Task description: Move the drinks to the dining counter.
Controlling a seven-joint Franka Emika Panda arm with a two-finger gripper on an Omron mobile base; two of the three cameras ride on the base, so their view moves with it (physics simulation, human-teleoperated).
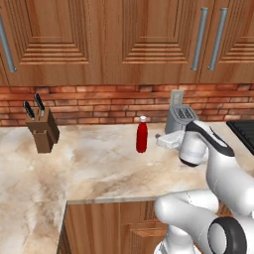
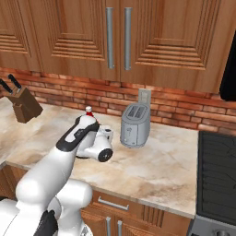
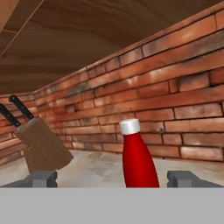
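My claw (image 3: 113, 177) stands wide apart, gripping nothing, the slim red bottle with white cap (image 3: 138, 156) upright at twelve o'clock, wooden knife block (image 3: 43, 148) at ten

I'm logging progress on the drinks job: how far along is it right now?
Nothing looks delivered yet. The slim red bottle with a white cap stands upright on the marbled worktop by the brick wall, between the wooden knife block and the silver toaster. In hand: the open gripper is lined up on the bottle, fingertips either side, not touching. Left: grasping it and carrying it to the dining counter.
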